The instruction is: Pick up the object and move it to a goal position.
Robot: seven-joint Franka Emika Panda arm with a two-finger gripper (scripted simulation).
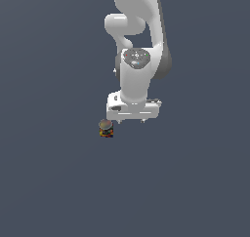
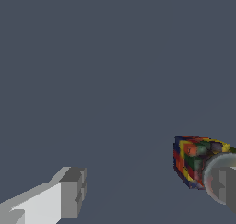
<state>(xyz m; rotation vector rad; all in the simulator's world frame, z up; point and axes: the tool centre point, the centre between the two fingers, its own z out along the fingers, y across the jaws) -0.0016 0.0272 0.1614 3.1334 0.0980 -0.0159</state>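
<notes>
The approach is in hand — the gripper point(image 1: 133, 119) hovers with jaws spread wide and empty, the can point(image 1: 105, 128) upright on the floor just beside it toward the exterior view's left — so centring over it comes next.

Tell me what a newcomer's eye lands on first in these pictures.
The big white arm comes first, reaching down from the top of the exterior view with its claw low over a bare dark grey floor. Next is the only spot of colour: a tiny can with a grey top and a red, yellow and green label, standing just off the claw toward the exterior view's left. In the wrist view the can sits by one fingertip, not between the two.
</notes>
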